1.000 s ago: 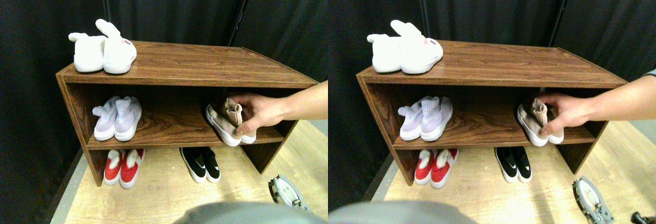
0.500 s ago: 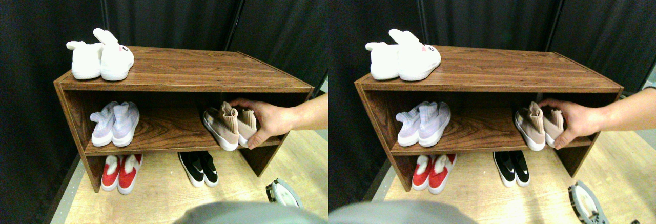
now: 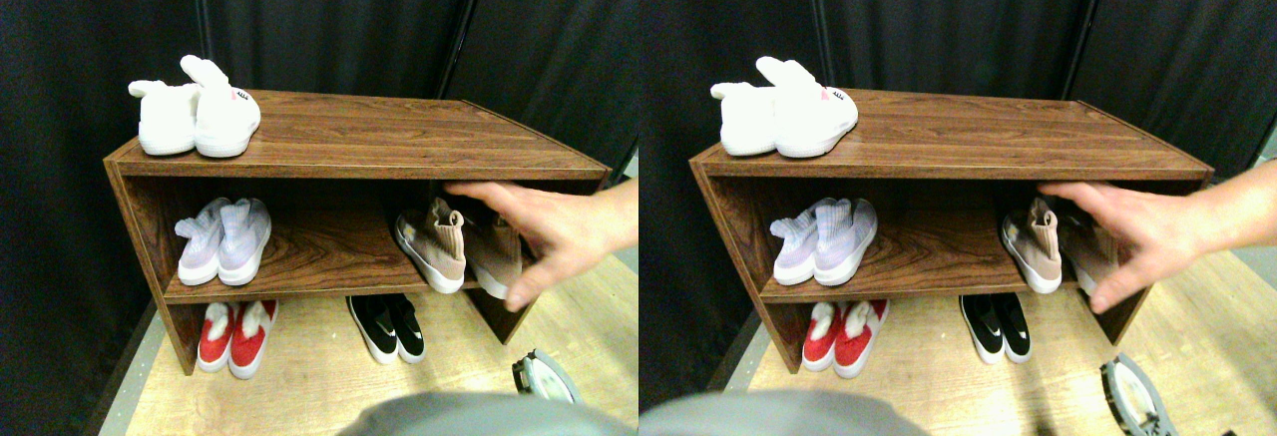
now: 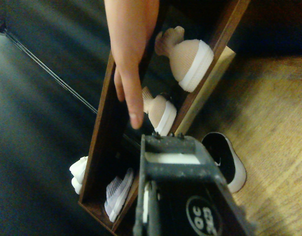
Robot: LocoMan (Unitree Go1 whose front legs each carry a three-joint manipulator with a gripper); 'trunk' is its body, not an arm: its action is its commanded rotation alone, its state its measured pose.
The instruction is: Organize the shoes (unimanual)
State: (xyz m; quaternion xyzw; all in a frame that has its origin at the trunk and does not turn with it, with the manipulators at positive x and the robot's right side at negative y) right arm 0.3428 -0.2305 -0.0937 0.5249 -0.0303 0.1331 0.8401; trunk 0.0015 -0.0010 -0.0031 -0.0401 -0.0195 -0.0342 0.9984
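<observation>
Tan knit sock sneakers (image 3: 439, 244), 2, sit apart on brown wooden rack's (image 3: 349, 137) middle shelf; a person's hand (image 3: 554, 231) hovers beside. Reset step. Right gripper (image 3: 544, 376) low; jaw state indeterminable. Next: approach, pair them.

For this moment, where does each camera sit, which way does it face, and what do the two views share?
Stereo pair view: sits on the robot, looking forward and down at the brown wooden shoe shelf; of the robot the right gripper shows, low on the right, and a blurred grey part at the bottom edge.
Wrist view: rides behind the right gripper, turned on its side, facing the shelf's open front; a dark jaw frame fills its lower part.
Shared: the person's hand, the tan knit sock sneakers on the middle shelf, and the black slip-ons on the floor.
</observation>
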